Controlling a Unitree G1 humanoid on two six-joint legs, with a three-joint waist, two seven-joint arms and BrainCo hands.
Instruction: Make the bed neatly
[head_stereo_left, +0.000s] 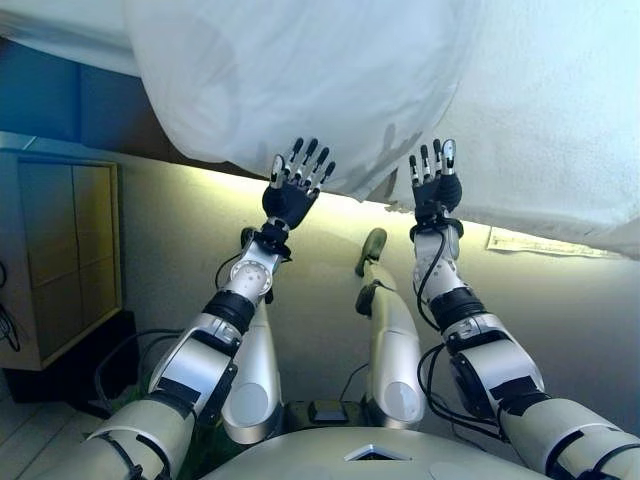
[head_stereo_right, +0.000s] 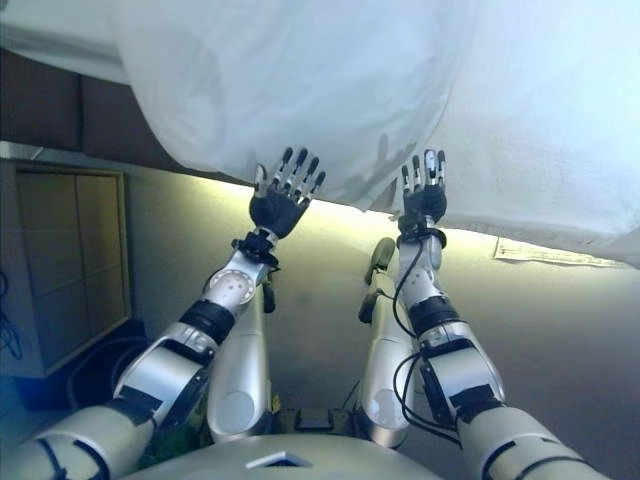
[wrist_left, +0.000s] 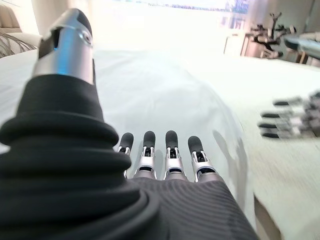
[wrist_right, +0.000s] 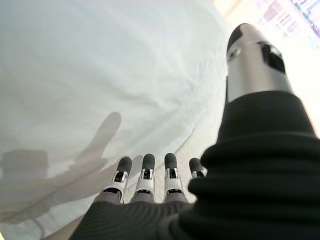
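Observation:
A white quilt (head_stereo_left: 330, 90) lies rumpled over the bed, its rounded edge hanging over the near side of the mattress (head_stereo_left: 560, 130). My left hand (head_stereo_left: 293, 187) is open with straight fingers, held just at the quilt's near edge. My right hand (head_stereo_left: 436, 180) is open too, fingers straight, held at the bed's edge where the quilt meets the bare sheet. Neither hand holds cloth. The left wrist view shows the quilt's mound (wrist_left: 165, 95) past my fingers (wrist_left: 170, 150). The right wrist view shows smooth white cloth (wrist_right: 100, 75) beyond my fingers (wrist_right: 145, 175).
A wooden cabinet (head_stereo_left: 60, 260) with panelled doors stands on the floor at the left. A sheet of paper (head_stereo_left: 540, 243) lies on the floor below the bed's edge at the right. Dark bed frame (head_stereo_left: 90, 100) shows under the quilt at the left.

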